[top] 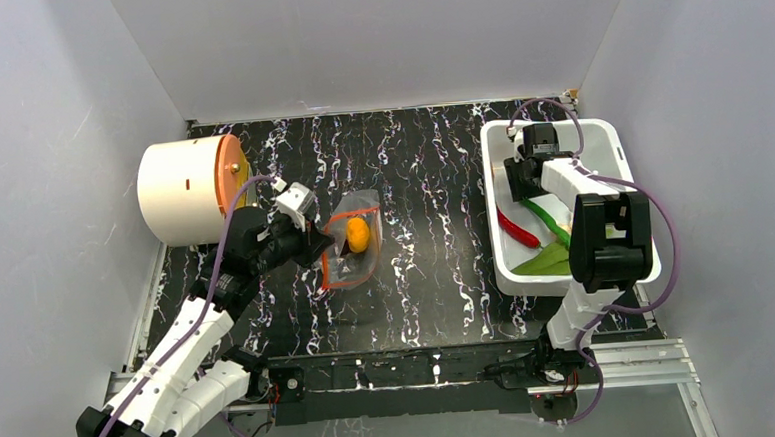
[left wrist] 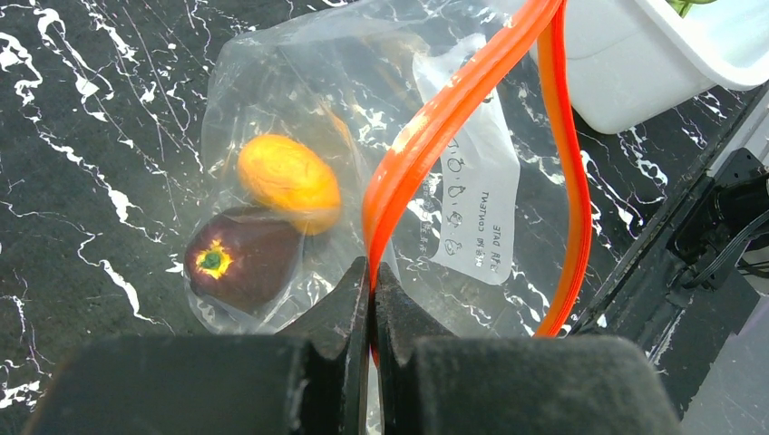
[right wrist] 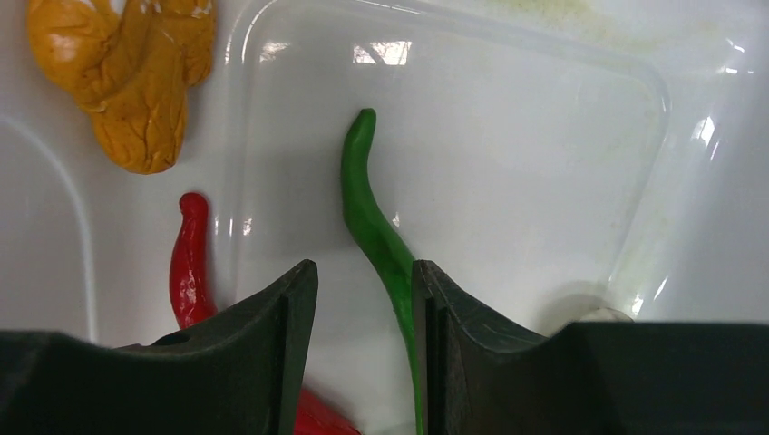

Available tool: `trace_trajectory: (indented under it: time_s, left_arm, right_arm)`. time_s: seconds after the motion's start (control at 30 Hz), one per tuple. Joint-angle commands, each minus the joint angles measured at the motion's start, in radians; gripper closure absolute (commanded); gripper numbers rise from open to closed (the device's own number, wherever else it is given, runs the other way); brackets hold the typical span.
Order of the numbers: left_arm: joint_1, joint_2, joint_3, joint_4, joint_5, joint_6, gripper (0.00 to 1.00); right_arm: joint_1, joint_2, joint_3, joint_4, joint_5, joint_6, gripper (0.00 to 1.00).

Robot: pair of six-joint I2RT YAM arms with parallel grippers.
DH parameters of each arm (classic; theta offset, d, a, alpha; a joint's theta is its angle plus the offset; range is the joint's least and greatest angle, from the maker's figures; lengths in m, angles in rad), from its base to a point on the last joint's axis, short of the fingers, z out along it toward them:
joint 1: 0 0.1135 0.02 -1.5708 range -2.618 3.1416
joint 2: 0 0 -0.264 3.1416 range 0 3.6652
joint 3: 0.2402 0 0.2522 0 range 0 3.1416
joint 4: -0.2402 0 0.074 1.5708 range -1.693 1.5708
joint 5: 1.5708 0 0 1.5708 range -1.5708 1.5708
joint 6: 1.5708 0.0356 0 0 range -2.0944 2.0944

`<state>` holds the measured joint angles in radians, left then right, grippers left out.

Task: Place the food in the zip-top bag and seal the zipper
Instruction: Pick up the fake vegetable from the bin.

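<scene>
Bag [top: 354, 267] limp, crinkly, slippery. Left gripper [left wrist: 372, 272] jaws pinch stiffer zipper strip [left wrist: 435, 127], the best hold. Orange fruit [left wrist: 288, 179] and maroon fruit [left wrist: 240, 258] inside bag. Right of bag, in bin [top: 605, 147]: right gripper [right wrist: 363, 268] jaws spread about green pepper [right wrist: 367, 199]. Pepper light, slim; grip mid-body.

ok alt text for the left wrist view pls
The left tool is pinched shut on the orange-red zipper of a clear zip-top bag on a black marbled table. Inside lie an orange round fruit and a dark maroon one.

Clear crinkly plastic bag [left wrist: 272, 91], glossy white plastic bin [right wrist: 508, 136], black marbled tabletop [left wrist: 91, 136].
</scene>
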<state>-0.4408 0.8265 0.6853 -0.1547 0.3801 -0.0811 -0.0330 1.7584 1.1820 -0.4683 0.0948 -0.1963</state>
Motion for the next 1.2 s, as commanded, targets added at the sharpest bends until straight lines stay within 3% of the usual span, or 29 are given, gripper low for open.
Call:
trace_trajectory:
  time_s: [0.0,0.63,1.17]
  left_arm:
    - [-0.004,-0.028,-0.013,0.016,-0.011,0.015,1.00]
    - [-0.003,-0.030,-0.007,0.006,-0.026,0.029,1.00]
    - [-0.004,-0.043,-0.004,0.000,-0.047,0.033,1.00]
  right_arm:
    - [-0.001,-0.023,0.030,0.061,-0.073,-0.047,0.60]
    - [-0.001,0.141,0.076,0.092,-0.014,-0.097,0.62]
    - [0.024,0.123,0.033,0.133,0.045,-0.119,0.86]
